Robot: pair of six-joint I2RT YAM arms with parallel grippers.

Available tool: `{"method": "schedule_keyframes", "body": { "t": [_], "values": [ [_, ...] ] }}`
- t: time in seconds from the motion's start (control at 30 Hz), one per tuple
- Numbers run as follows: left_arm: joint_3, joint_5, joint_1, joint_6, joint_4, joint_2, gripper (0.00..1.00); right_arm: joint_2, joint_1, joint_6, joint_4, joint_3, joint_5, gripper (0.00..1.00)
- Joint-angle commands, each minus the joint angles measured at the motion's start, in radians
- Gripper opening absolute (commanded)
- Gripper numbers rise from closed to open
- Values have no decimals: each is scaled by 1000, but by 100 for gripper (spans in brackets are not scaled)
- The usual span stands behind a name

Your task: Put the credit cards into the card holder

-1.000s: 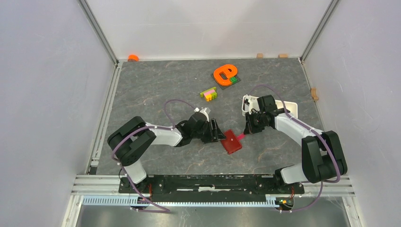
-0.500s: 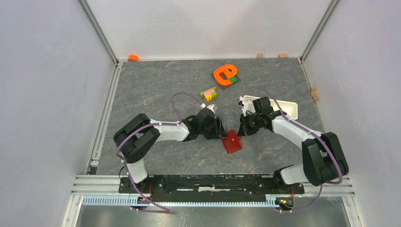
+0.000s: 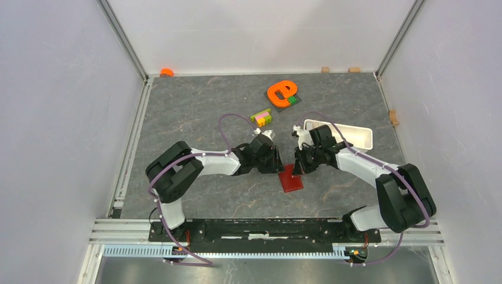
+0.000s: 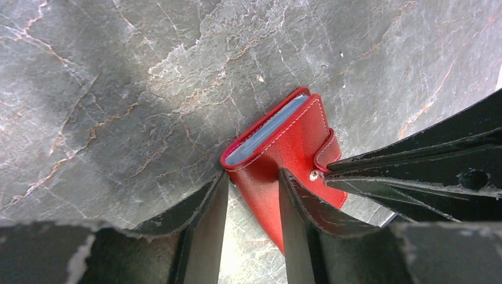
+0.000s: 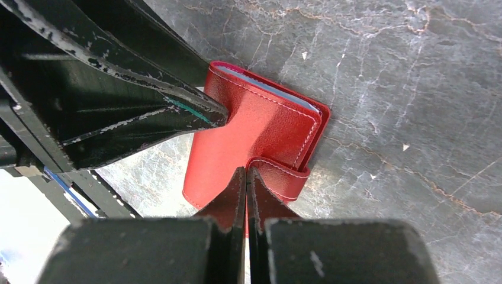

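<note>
The card holder (image 3: 290, 179) is a dark-red wallet lying folded flat on the grey table between both arms, with a light-blue layer showing along its edge (image 4: 266, 127). No credit cards show in any view. My left gripper (image 4: 253, 174) is open and straddles one corner of the wallet: one finger is beside its edge, the other lies over its top face. It reaches in from the left (image 3: 278, 163). My right gripper (image 5: 246, 170) is shut with nothing between its fingers, and its joined tips rest against the wallet's red snap tab (image 5: 278, 177). It comes in from the right (image 3: 298, 167).
A white oblong tray (image 3: 355, 135) lies behind the right arm. Multicoloured toy bricks (image 3: 261, 117) and an orange e-shaped piece (image 3: 282, 92) on a dark plate sit further back. A small orange object (image 3: 167, 72) is in the back left corner. White walls enclose the table.
Both grippers have closed in on the wallet from either side. The left jaws have narrowed. The right gripper, still shut, has slid left onto the snap tab.
</note>
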Motion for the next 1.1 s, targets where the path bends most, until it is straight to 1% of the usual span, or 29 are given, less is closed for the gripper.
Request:
{"method": "schedule_keyframes", "body": {
  "t": [0.0,0.53,1.07],
  "values": [
    [-5,-54,-9,59,-100,50,44,20,27,1,0,7,34,0],
    [12,-70,-12,66,-100,63,37,-34,102,6,-109,37,215,0],
    [22,-67,-15,64,-100,70,35,-13,157,25,-93,57,214,0]
  ]
}}
